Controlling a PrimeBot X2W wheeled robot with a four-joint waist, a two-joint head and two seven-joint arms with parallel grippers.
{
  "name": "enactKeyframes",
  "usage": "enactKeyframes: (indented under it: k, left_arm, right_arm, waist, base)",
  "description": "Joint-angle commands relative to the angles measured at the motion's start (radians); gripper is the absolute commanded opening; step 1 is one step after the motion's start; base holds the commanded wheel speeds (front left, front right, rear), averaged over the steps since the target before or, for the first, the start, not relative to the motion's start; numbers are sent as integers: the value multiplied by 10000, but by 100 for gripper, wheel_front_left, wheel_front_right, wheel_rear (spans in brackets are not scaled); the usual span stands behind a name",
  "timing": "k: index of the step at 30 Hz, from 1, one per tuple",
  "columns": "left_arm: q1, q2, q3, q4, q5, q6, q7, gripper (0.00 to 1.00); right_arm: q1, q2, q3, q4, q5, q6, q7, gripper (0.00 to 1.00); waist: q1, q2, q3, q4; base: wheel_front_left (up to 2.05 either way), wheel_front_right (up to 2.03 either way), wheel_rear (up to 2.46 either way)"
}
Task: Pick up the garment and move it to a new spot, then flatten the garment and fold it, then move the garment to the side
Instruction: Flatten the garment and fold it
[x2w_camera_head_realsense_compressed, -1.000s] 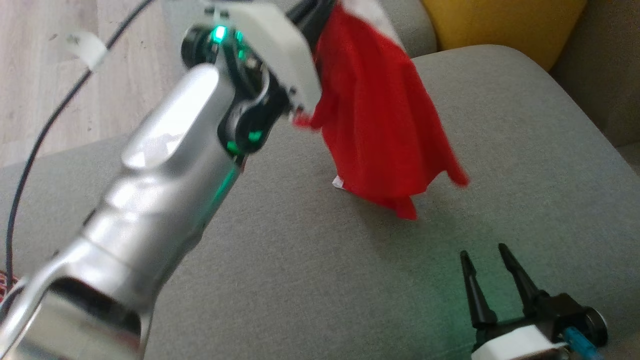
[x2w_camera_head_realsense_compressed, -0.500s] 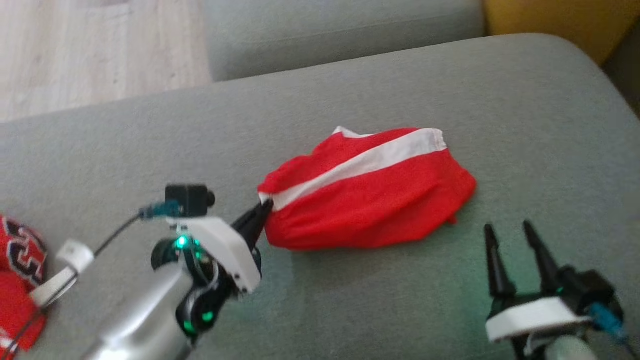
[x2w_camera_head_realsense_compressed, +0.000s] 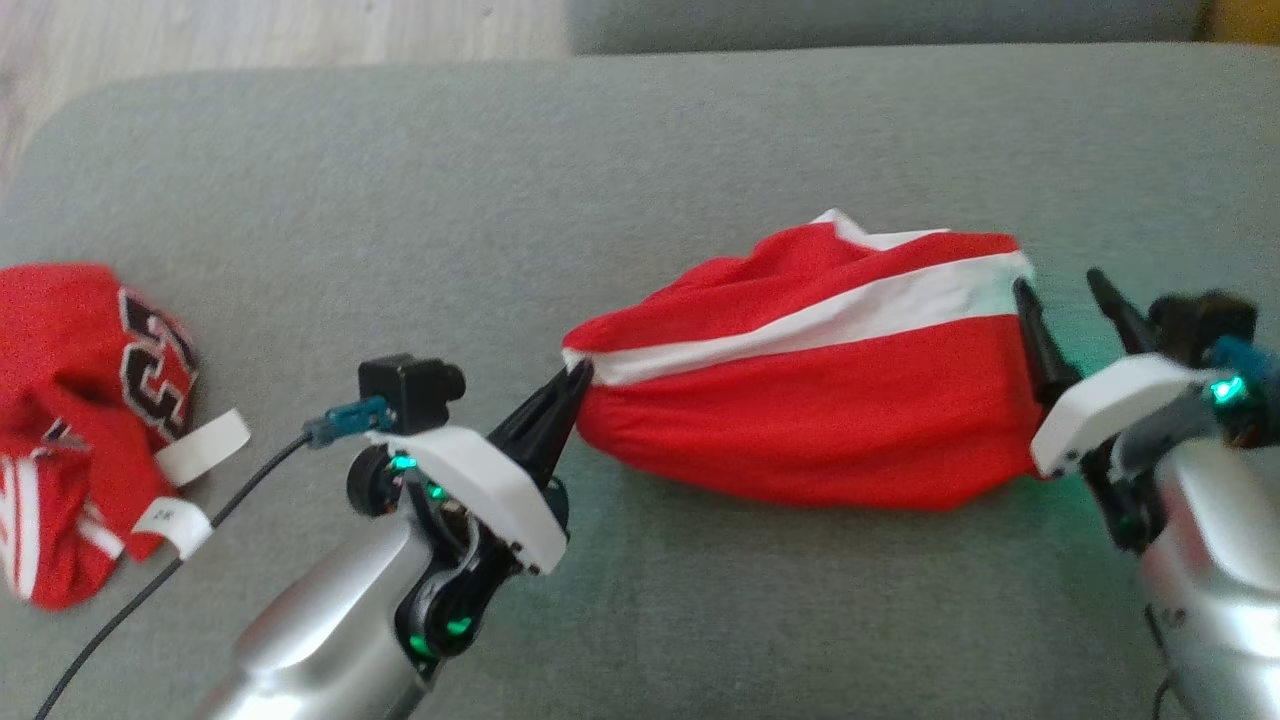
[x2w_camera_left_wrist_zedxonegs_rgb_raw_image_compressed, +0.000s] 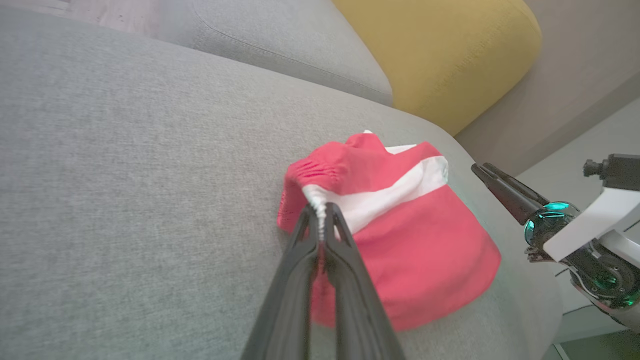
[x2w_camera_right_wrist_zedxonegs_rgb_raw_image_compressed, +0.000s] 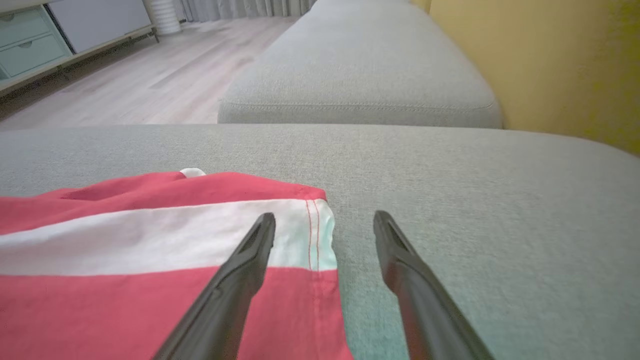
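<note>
**Shorts lying on the cushion, flattening step is getting going**

The grey seat cushion (x2w_camera_head_realsense_compressed: 640, 130) is taking up most of the scene, so I'm placing everything off that. The red shorts (x2w_camera_head_realsense_compressed: 810, 420) are lying on the cushion's right half. They're bunched into a puffy lump rather than spread out, and no part is hanging in the air. A red jersey (x2w_camera_head_realsense_compressed: 80, 400) with black numbers is sitting crumpled at the cushion's left end, well apart from the shorts. A yellow pillow (x2w_camera_left_wrist_zedxonegs_rgb_raw_image_compressed: 440, 55) is poking in past the cushion's far right corner.

The left gripper (x2w_camera_head_realsense_compressed: 575, 385) is sitting low over the cushion's middle. Its fingers are clamped tight on the gathered waistband corner (x2w_camera_left_wrist_zedxonegs_rgb_raw_image_compressed: 315, 200), right where the white stripe (x2w_camera_head_realsense_compressed: 800, 325) is starting. The right gripper (x2w_camera_head_realsense_compressed: 1058, 280) is sitting near the cushion's right end, fingers spread wide and gripping nothing. One finger is lying over the stitched hem (x2w_camera_right_wrist_zedxonegs_rgb_raw_image_compressed: 312, 235) and the other is over bare cushion.

My read is that the move to a new spot is looking done and the flattening is what's in hand. Next up, the right gripper is going to need to pinch that hem corner. Then both arms are going to need to pull apart along the cushion to stretch the lump flat. I can't tell how many fabric layers that pinch would be catching.
</note>
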Motion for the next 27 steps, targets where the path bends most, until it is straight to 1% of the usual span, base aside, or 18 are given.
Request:
enactKeyframes:
  k: [1,4,8,11,16,17,18,19,20,21,27]
  left_arm:
    - [-531,121,357,-197,80,-44,-133,0]
    - [-703,-40,318,65,164,-143,-265,0]
    - [-823,-110,323,399,211,-246,-413,0]
    - [-876,-119,331,573,215,-304,-473,0]
    - [-936,-118,318,815,205,-396,-522,0]
    - [-944,-112,320,857,201,-412,-533,0]
    - [-949,-105,321,897,197,-427,-544,0]
    - [-953,-101,322,935,190,-442,-555,0]
    - [-955,-97,322,972,186,-458,-567,0]
    - [-956,-93,317,1012,184,-471,-578,0]
    - [-937,-21,324,1208,205,-545,-732,0]
  right_arm:
    - [-95,-164,334,-129,272,-7,74,100]
    - [-444,-648,1069,185,1550,-7,513,100]
    - [-558,-1212,2006,74,3193,-7,868,100]
    - [-566,-1577,2543,-109,4121,-7,870,100]
    - [-504,-1977,3353,-385,5506,-7,896,100]
    - [-502,-2054,3518,-464,5747,-7,870,98]
    - [-505,-2131,3665,-525,5974,-7,834,76]
    - [-519,-2213,3809,-567,6159,-7,782,41]
    - [-534,-2279,3943,-603,6327,-7,717,18]
    - [-549,-2339,4082,-639,6493,-7,645,0]
    - [-635,-2735,4828,-896,7310,-7,134,0]
  waist:
    - [-2,0,375,400]
    - [-2,0,529,657]
    - [-2,0,600,844]
    - [-2,0,631,912]
    - [-2,0,617,1017]
    - [-2,0,614,1024]
    - [-2,0,610,1028]
    - [-2,0,604,1032]
    - [-2,0,593,1032]
    - [-2,0,568,1029]
    - [-2,0,244,908]
  base:
    - [0,0,0]
    - [0,0,0]
    - [0,0,0]
    - [0,0,0]
    - [0,0,0]
    - [0,0,0]
    - [0,0,0]
    - [0,0,0]
    - [0,0,0]
    - [0,0,0]
    - [0,0,0]
